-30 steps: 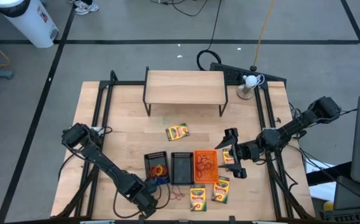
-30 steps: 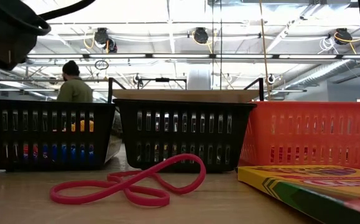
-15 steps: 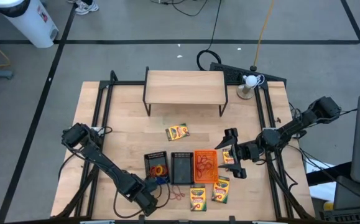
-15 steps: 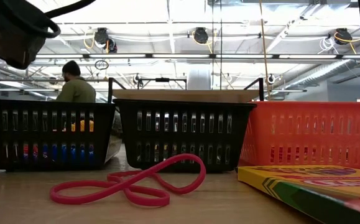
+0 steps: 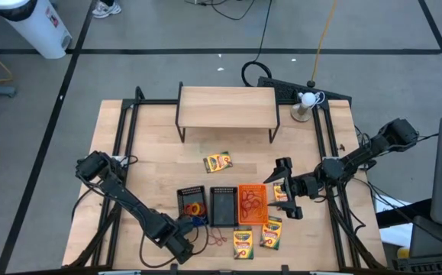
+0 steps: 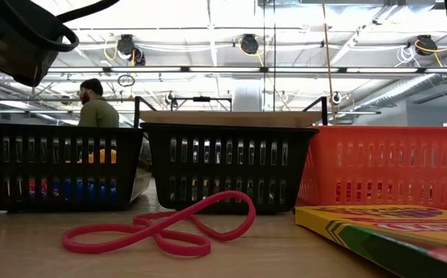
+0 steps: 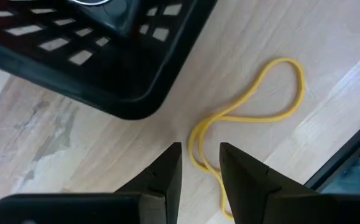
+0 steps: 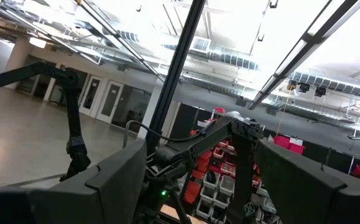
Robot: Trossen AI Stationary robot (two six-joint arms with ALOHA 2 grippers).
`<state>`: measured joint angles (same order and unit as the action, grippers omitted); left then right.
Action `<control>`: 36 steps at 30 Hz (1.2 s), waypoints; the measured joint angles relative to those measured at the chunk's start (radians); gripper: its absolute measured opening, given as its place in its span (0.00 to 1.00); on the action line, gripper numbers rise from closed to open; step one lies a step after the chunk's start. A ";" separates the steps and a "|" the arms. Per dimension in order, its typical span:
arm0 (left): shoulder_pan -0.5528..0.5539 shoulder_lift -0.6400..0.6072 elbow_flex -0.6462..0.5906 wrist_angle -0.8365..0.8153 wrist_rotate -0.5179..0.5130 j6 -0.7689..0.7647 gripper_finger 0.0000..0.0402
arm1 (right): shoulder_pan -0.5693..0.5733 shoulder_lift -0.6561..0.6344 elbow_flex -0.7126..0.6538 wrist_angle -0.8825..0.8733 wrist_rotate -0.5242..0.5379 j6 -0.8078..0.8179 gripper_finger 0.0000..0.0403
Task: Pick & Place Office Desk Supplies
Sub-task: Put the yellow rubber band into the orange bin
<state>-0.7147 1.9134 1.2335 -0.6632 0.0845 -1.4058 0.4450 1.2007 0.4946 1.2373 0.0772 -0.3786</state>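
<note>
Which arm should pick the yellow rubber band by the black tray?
Left. The left tool hangs right over the yellow rubber band, fingers open astride it, beside the black tray. The right tool is open past the orange tray, pointing upward.

The surface (image 7: 55, 149) is pale wood with a matt, lightly grained finish. The black tray (image 7: 105, 56) looks like smooth plastic mesh, the yellow rubber band (image 7: 254, 112) thin and matt, the crayon box (image 6: 385, 232) glossy printed card.
</note>
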 joint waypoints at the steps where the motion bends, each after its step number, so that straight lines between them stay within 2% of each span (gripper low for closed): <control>1: 0.001 0.004 0.001 0.002 0.000 -0.002 0.26 | 0.000 0.000 0.000 0.000 0.000 0.000 0.71; 8: 0.005 0.062 0.006 0.023 0.056 0.017 0.26 | 0.000 0.000 0.000 0.000 0.000 0.011 0.71; 14: 0.011 0.062 0.004 0.030 0.070 0.025 0.26 | 0.000 0.000 0.000 0.000 0.000 0.024 0.71; 17: 0.012 0.062 0.003 0.029 0.086 0.026 0.21 | 0.000 0.000 0.000 0.000 0.000 0.024 0.71; 20: 0.016 0.064 0.001 0.030 0.099 0.037 0.07 | 0.000 0.000 0.000 0.000 0.002 0.023 0.71; 22: 0.022 0.065 0.000 0.045 0.127 0.043 0.02 | 0.000 0.000 0.000 0.000 0.003 0.023 0.71; 31: 0.052 0.036 -0.004 0.100 0.217 0.115 0.00 | 0.000 0.000 0.000 0.000 0.003 0.023 0.71; 36: 0.073 -0.066 0.000 0.109 0.211 0.144 0.00 | 0.000 0.000 0.000 0.000 0.003 0.023 0.71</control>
<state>-0.6416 1.8477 1.2331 -0.5544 0.2955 -1.2618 0.4450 1.2007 0.4946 1.2373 0.0807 -0.3557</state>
